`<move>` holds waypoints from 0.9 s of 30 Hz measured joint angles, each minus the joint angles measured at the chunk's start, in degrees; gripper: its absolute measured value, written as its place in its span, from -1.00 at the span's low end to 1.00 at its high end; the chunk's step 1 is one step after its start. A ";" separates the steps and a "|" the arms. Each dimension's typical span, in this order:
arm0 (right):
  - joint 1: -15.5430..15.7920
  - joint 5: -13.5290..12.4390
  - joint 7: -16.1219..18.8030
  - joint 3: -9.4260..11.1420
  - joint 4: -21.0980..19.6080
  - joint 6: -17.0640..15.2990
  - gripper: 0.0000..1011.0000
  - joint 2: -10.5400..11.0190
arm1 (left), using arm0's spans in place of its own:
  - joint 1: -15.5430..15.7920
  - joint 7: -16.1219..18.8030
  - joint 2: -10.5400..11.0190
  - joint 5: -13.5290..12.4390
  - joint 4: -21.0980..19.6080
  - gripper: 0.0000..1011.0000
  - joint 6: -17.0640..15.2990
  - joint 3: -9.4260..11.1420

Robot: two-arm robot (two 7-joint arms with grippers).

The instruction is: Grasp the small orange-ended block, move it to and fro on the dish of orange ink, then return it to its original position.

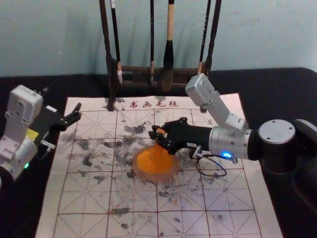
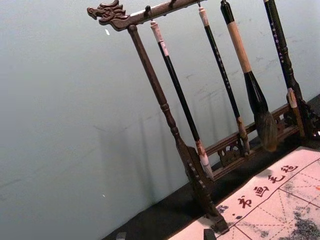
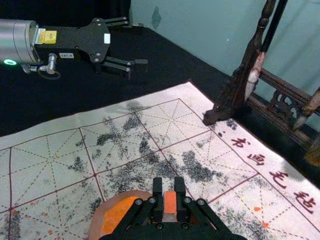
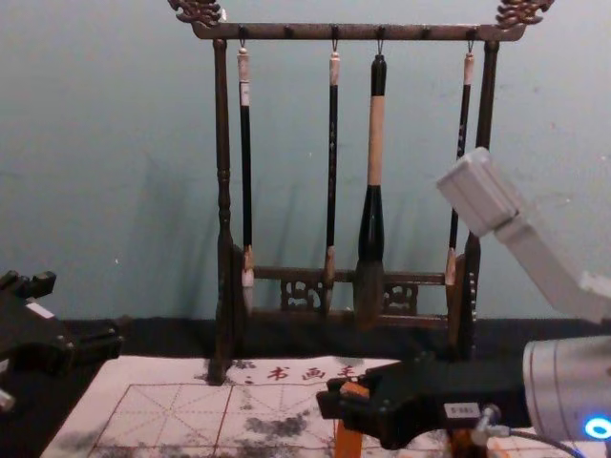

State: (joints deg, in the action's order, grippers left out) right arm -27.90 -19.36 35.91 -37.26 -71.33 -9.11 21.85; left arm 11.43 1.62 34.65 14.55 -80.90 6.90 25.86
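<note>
Right gripper (image 3: 169,186) clenched on block at ink dish; slip and spill are the main hazards

Block (image 3: 170,202): gripped upright between the fingertips at the far side of the dish (image 1: 140,172). Whether its lower end touches the orange ink (image 1: 153,162) cannot be confirmed from where I stand. The grip takes in a narrow piece; drag from a sideways stroke could twist it or work it loose.

Dish: set well in from the side edges of the mat (image 1: 74,198), with nothing seen bracing it. Pressing too low could make it skate or tip; a stroke carried past its rim would stain the mat. Orange specks (image 3: 257,208) lie towards the lettered far edge. A loaded block could drip on its return, and its original position cannot be identified.

Cable (image 1: 225,171): loops beside the dish on the right; a low wrist might trail it through ink.

Left gripper (image 3: 133,44): idle near the mat's far left corner, fingers spread, nothing between them.

Brush stand (image 4: 221,191): beyond the far edge; an overlong forward stroke could knock it.
</note>
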 joint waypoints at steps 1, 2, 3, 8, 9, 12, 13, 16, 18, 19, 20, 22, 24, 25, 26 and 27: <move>0.06 -0.02 -0.01 0.07 -0.11 -0.01 -0.77 0.09 | 0.00 0.00 0.00 0.00 0.00 0.98 0.00 0.00; 0.17 -0.05 -0.01 0.20 -0.37 -0.05 -0.77 0.30 | 0.00 0.00 0.00 0.00 0.00 0.98 0.00 0.00; 0.23 -0.06 -0.01 0.26 -0.49 -0.06 -0.77 0.43 | 0.00 0.00 0.00 0.00 0.00 0.98 0.00 0.00; 0.81 -0.09 0.28 0.41 -1.34 -0.12 -0.77 1.31 | 0.00 0.00 0.00 0.00 0.00 0.98 0.00 0.00; 0.91 -0.11 0.31 0.43 -1.46 -0.14 -0.77 1.42 | 0.00 0.00 0.00 -0.01 0.00 0.98 0.00 0.00; 1.25 -0.22 0.47 0.52 -1.88 -0.23 -0.77 1.85 | 0.00 0.00 0.00 0.00 0.00 0.98 0.00 0.00; 1.33 -0.26 0.50 0.56 -2.03 -0.26 -0.77 1.95 | 0.00 0.00 0.00 0.00 0.00 0.98 0.00 0.00; 1.78 -0.49 0.66 0.68 -2.73 -0.39 -0.77 2.40 | 0.00 0.00 0.00 0.00 0.00 0.98 0.00 0.00; 2.11 -0.70 0.75 0.80 -3.29 -0.48 -0.77 2.74 | 0.00 0.00 0.00 0.00 0.00 0.98 0.00 0.00; 2.24 -0.79 0.80 0.83 -3.49 -0.51 -0.77 2.86 | 0.00 0.00 0.00 0.00 0.00 0.98 0.00 0.00; 2.36 -0.89 0.86 0.85 -3.66 -0.54 -0.77 2.97 | 0.00 0.00 0.00 0.00 0.00 0.98 0.00 0.00; 2.71 -1.14 1.11 0.87 -4.24 -0.62 -0.77 3.34 | 0.00 0.00 0.00 0.00 0.00 0.98 0.00 0.00; 2.90 -1.27 1.23 0.87 -4.58 -0.68 -0.77 3.56 | 0.00 0.00 0.00 0.00 0.00 0.98 0.00 0.00; 3.03 -1.37 1.33 0.83 -4.82 -0.73 -0.77 3.73 | 0.00 0.00 0.00 0.00 0.00 0.98 0.00 0.00; 3.10 -1.42 1.40 0.79 -4.92 -0.76 -0.77 3.79 | 0.00 0.00 0.00 0.00 0.00 0.98 0.00 0.00; 3.24 -1.52 1.49 0.71 -5.10 -0.82 -0.77 3.92 | 0.00 0.00 0.00 0.00 0.00 0.98 0.00 0.00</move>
State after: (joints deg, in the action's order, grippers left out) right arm -24.66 -20.89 37.40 -36.56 -76.44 -9.93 25.78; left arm 11.43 1.62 34.64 14.55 -80.90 6.90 25.86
